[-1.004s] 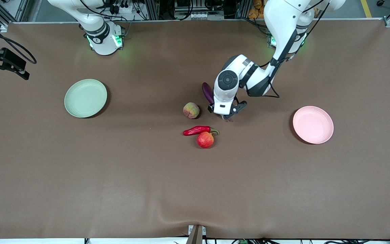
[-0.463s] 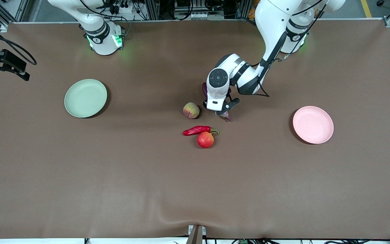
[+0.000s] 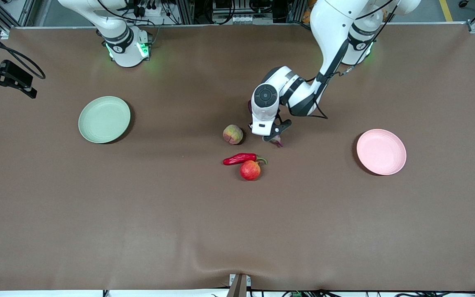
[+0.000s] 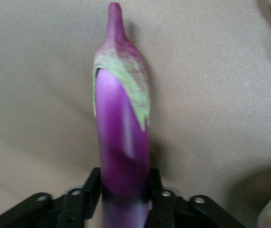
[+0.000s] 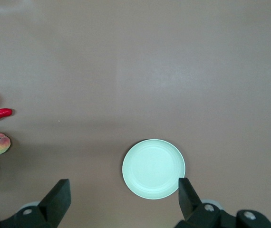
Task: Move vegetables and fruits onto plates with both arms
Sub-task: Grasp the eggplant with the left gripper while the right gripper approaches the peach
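**A:** What do you have closest to the front camera?

**B:** You have the red fruit (image 3: 250, 170) nearest, touching the chili pepper (image 3: 241, 158), which lies just above it in the front view with its green stem toward the left arm's end of the table (image 3: 237, 231).

**A:** And after that?

**B:** You see the peach (image 3: 232, 134) next, sitting alone. Beside it, the left claw (image 3: 271, 137) is down at the table and clamped on the eggplant (image 4: 124, 142); your left wrist view shows both fingers (image 4: 90, 190) pressed against the purple body, the green-capped stem end pointing away from the claw.

**A:** The plates?

**B:** The pink plate (image 3: 381, 151) lies toward the left arm's end, the green plate (image 3: 104, 119) toward the right arm's end, each well apart from the produce.

**A:** The right arm?

**B:** It waits. Your right claw (image 5: 121, 202) hangs high over the green plate, fingers spread wide, holding nothing.
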Tool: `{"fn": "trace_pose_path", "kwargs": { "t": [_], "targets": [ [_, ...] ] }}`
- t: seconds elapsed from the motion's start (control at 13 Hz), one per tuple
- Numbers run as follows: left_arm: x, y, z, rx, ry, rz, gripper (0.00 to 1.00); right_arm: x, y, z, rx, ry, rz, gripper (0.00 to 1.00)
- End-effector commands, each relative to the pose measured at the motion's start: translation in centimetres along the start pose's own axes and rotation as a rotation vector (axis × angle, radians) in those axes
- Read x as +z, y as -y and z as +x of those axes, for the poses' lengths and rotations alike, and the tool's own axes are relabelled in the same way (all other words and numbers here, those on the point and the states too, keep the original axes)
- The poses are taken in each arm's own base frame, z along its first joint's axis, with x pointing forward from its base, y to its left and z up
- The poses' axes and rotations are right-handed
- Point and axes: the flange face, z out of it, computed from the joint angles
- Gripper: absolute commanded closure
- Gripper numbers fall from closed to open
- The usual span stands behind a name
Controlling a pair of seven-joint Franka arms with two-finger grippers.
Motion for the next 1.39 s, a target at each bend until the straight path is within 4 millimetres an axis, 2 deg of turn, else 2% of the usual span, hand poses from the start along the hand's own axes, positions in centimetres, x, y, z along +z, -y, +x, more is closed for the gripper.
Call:
{"fn": "trace_pose_path", "kwargs": {
  "t": [0.0,0.08,0.15,0.23,0.31,0.39,0.46,0.54,0.69,0.77,0.85,1.0,1.08,1.16,1.24,1.31],
  "targets": [
    [-1.1,-0.2,0.1,-0.014,-0.019,-0.005,1.0,2.6,1.0,1.9,-0.022,0.049,0.011,0.0],
    [-2.5,0.0,0.1,-0.014,-0.02,0.003,1.0,5.2,1.7,3.3,-0.038,0.099,0.011,0.0],
    [-4.2,0.4,0.2,-0.019,-0.021,0.009,1.0,5.1,2.8,3.3,-0.056,0.098,0.011,0.0],
    [-6.1,0.8,0.0,-0.021,-0.025,0.014,1.0,5.9,4.2,3.3,-0.079,0.115,0.01,0.0],
    [-8.0,1.1,0.1,-0.025,-0.03,0.014,1.0,8.5,5.5,4.3,-0.109,0.166,0.009,0.0],
    [-10.1,1.3,0.7,-0.038,-0.032,0.015,1.0,10.5,5.9,4.7,-0.137,0.224,0.009,0.0],
    [-12.4,1.4,2.1,-0.061,-0.03,0.012,1.0,10.7,6.3,4.5,-0.16,0.245,0.011,0.0],
    [-14.7,1.5,3.7,-0.082,-0.022,0.019,1.0,11.2,7.6,4.6,-0.186,0.254,0.011,0.0],
    [-19.8,1.7,6.9,-0.131,-0.005,0.025,1.0,11.1,12.2,4.0,-0.223,0.252,0.088,0.0],
    [-21.9,2.2,8.9,-0.166,0.002,0.02,1.0,11.0,14.5,3.6,-0.145,0.261,0.14,0.0],
    [-23.6,2.9,11.0,-0.207,0.008,0.01,1.0,11.1,15.6,4.1,-0.048,0.235,0.173,0.0],
    [-26.0,6.0,16.4,-0.346,0.021,-0.009,1.0,13.6,19.5,5.2,0.018,0.235,0.264,0.0],
    [-26.7,8.0,19.6,-0.434,0.025,-0.022,1.0,15.2,21.3,5.6,0.068,0.242,0.274,0.0],
    [-26.9,10.3,23.1,-0.507,0.037,-0.031,1.0,17.5,23.6,5.1,0.114,0.27,0.257,0.0],
    [-27.1,13.1,27.1,-0.583,0.048,-0.046,1.0,20.2,25.6,4.3,0.195,0.289,0.235,0.0],
    [-26.9,16.3,31.0,-0.651,0.058,-0.06,1.0,24.0,26.5,3.7,0.292,0.311,0.214,0.0]
  ]
}}
